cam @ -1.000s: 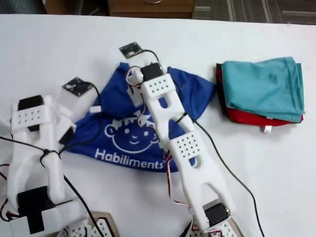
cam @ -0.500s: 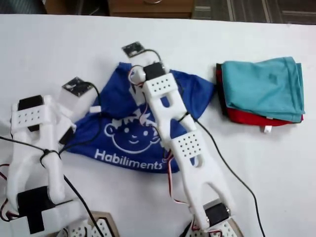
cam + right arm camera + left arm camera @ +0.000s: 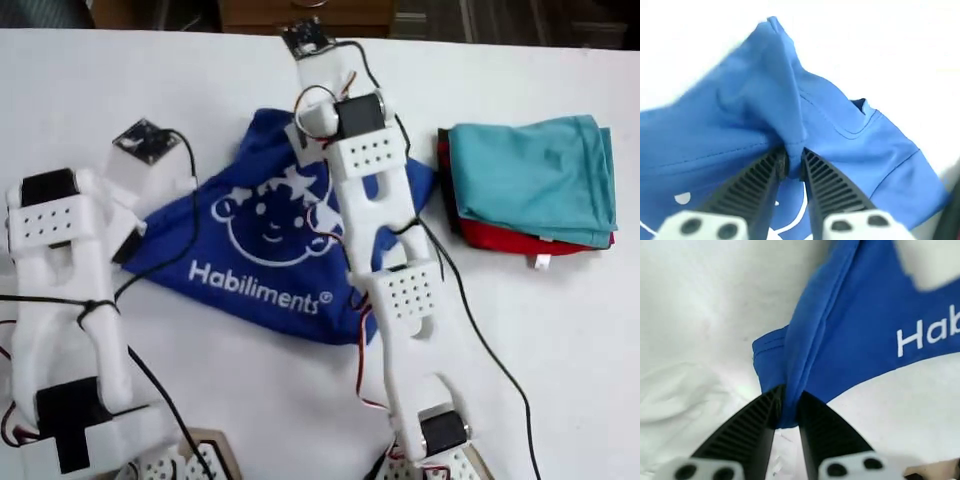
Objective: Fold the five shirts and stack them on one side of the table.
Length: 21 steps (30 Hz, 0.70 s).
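A blue shirt [image 3: 262, 245] with a white cartoon face and lettering lies stretched across the middle of the white table. My left gripper [image 3: 788, 412] is shut on the shirt's hem corner at its left end, low over the cloth-covered table. My right gripper [image 3: 792, 162] is shut on a raised fold of the blue shirt [image 3: 740, 110] at its far edge, near the sleeve. In the high view the right arm [image 3: 385, 230] lies across the shirt's right part. A stack of folded shirts sits at the right, a teal shirt [image 3: 530, 175] on top and a red shirt [image 3: 500, 238] under it.
The white table [image 3: 120, 80] ends at the far edge just beyond the right wrist camera [image 3: 305, 38]. Black cables [image 3: 480, 340] trail from both arms. The arm bases [image 3: 80, 430] stand at the near edge. Bare tabletop lies at the far left and near right.
The right arm has pulled the shirt's far edge away toward the table's far side. The left arm shifted the same way, and the shirt now lies stretched out flatter.
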Available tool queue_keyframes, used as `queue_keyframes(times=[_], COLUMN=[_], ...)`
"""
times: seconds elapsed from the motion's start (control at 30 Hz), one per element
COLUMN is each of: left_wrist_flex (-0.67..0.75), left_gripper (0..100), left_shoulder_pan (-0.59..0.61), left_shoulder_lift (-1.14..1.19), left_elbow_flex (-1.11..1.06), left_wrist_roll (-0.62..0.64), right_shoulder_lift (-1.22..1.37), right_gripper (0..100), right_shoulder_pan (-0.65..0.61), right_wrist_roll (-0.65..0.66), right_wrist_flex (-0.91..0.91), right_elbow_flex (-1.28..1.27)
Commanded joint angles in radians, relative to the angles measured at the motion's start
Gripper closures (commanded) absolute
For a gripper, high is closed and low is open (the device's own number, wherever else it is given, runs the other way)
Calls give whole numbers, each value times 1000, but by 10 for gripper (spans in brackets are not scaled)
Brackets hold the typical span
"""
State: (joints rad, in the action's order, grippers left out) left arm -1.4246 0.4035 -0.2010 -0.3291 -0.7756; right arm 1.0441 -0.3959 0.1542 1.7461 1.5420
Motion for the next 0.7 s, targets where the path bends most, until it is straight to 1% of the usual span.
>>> queue_keyframes(times=[0.0,0.07,0.17,0.27,0.5,0.67], left_wrist_flex=[-15,-15,-9,-8,-8,-8], left_gripper=[973,973,973,973,973,973], left_shoulder_pan=[-14,-14,-14,-14,-12,-12], left_shoulder_lift=[-3,-3,-3,-3,-3,-3], left_elbow_flex=[33,22,1,-16,-24,-22], left_wrist_roll=[12,12,12,12,12,12], right_shoulder_lift=[-54,-28,25,74,147,168], right_gripper=[923,903,930,932,836,844], right_shoulder_pan=[2,-12,-28,-38,-88,-114], right_wrist_roll=[0,0,3,3,0,5], right_wrist_flex=[16,16,-2,-27,-36,-41], right_elbow_flex=[-74,-97,-81,-54,-46,-46])
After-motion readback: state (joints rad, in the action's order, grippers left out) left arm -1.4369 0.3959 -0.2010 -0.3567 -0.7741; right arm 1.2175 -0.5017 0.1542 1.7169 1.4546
